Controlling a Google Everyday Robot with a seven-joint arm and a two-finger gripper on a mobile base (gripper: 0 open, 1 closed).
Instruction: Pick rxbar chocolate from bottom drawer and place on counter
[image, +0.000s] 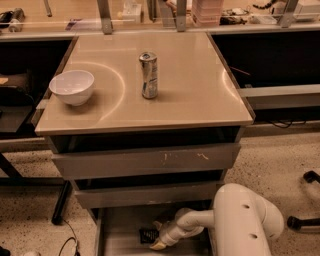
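The bottom drawer (120, 235) is pulled open under the two upper grey drawers. The rxbar chocolate (147, 235), small, flat and black, lies on its grey floor. My gripper (159, 237) reaches down into the drawer on a white arm (245, 220) from the right. Its tan fingertips are right at the bar's right end. The beige counter (190, 85) caps the drawer unit.
A tall silver can (148, 75) stands mid-counter and a white bowl (72, 87) sits at its left. Dark shelving flanks the unit on both sides. A chair caster (304, 220) and a dark table leg (60, 205) stand on the speckled floor.
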